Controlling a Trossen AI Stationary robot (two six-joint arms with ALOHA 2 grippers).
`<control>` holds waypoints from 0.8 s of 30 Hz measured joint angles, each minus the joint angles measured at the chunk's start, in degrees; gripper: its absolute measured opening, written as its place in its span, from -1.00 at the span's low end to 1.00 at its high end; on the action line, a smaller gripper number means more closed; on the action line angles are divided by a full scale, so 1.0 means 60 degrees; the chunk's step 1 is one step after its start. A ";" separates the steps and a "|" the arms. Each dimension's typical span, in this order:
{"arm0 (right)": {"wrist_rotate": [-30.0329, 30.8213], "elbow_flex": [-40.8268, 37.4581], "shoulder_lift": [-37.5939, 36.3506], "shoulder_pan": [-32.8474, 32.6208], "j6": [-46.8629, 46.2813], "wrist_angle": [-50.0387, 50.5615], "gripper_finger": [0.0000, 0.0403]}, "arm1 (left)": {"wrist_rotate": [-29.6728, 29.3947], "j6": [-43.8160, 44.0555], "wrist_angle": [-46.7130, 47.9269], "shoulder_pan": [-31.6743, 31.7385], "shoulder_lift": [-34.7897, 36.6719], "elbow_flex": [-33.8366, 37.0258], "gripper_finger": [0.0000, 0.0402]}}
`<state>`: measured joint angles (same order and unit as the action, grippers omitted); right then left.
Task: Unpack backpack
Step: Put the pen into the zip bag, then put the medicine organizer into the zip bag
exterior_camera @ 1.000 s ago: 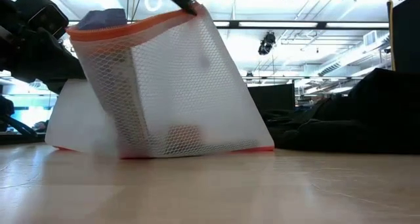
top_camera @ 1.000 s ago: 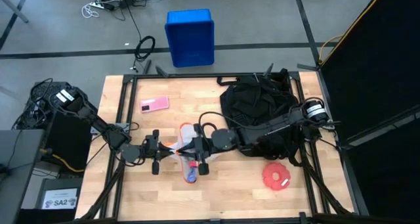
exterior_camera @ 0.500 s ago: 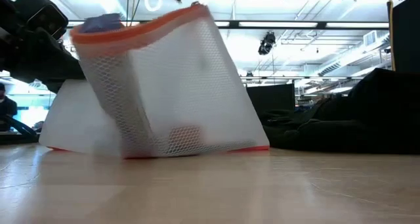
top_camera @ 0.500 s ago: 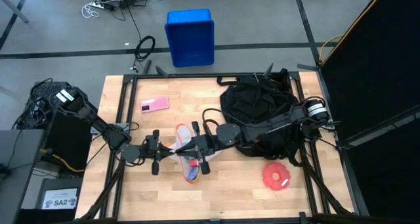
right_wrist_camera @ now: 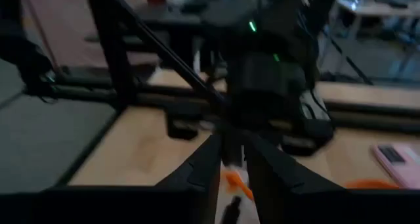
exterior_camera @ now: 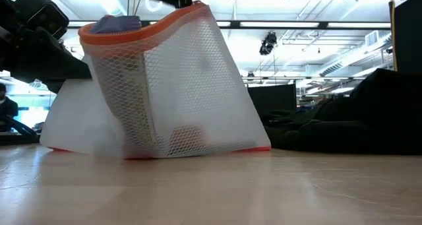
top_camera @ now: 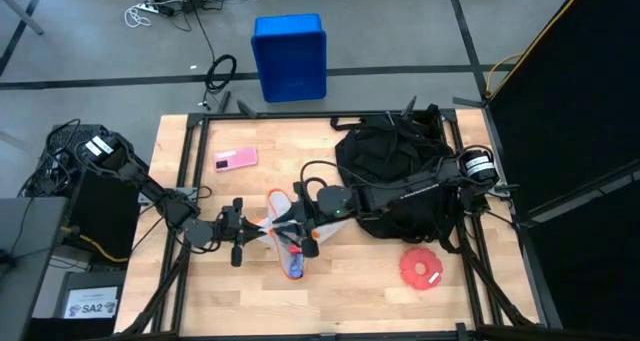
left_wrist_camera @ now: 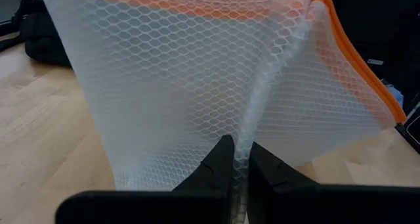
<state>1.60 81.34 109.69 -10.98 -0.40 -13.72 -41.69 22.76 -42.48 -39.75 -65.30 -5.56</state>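
Lying at the middle of the wooden table (top_camera: 200,291): one white mesh pouch (exterior_camera: 175,93) with orange trim, standing tent-like in the low view, its orange-edged mouth uppermost and tilted. Contents show only dimly through the netting; a bluish item sits at the mouth and cannot be identified.

Left gripper (left_wrist_camera: 235,159): at the pouch's left side in the high view, fingers pressed together on a fold of the white mesh, as the left wrist view shows plainly.

Right gripper (top_camera: 297,218): reaching from the table's right across to the pouch's upper rim; its fingers (right_wrist_camera: 209,159) stand nearly together, with a bit of orange between and below them in the right wrist view. Whether they actually pinch the trim cannot be told.

Backpack (top_camera: 395,166): black, soft, slumped on the table's right rear part, straps spread about it, the right arm passing over it. Appears as a low dark heap at right in the low view.

Other items: pink flat object (top_camera: 235,159) on the table's left rear; red round object (top_camera: 421,267) at right front, near the backpack; blue crate (top_camera: 289,56) on the floor beyond the table.
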 joint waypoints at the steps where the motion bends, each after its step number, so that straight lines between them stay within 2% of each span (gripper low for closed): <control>1: -0.0010 -0.0001 0.0000 0.0017 0.0050 0.0062 -0.73 | 0.0000 0.0000 0.0003 0.0000 0.0000 0.0000 -1.00; 5: -0.0025 0.0000 -0.0104 -0.0022 0.0324 0.0231 -0.62 | 0.0000 0.0000 0.0040 -0.0002 0.0000 0.0000 -1.00; 9: -0.0034 -0.0002 -0.0798 -0.0193 0.0347 0.0970 -0.45 | 0.0000 0.0000 0.0075 -0.0004 0.0000 0.0000 -1.00; 15: -0.0061 0.0011 -0.2010 -0.0991 -0.0003 0.4124 -0.28 | 0.0000 0.0001 0.0127 -0.0004 0.0000 0.0000 -1.00; 18: 0.0023 0.0014 -0.2511 -0.1484 -0.1118 0.6236 -0.27 | 0.0000 0.0004 0.0091 -0.0002 0.0000 0.0000 -1.00; 24: 0.1204 -0.0027 -0.2532 -0.2793 -0.5078 1.1436 -0.33 | 0.0000 0.0013 0.0029 -0.0004 0.0000 0.0000 -1.00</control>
<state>8.83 81.18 94.50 -27.74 -30.87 54.90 -41.69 22.84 -42.30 -39.77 -65.30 -5.56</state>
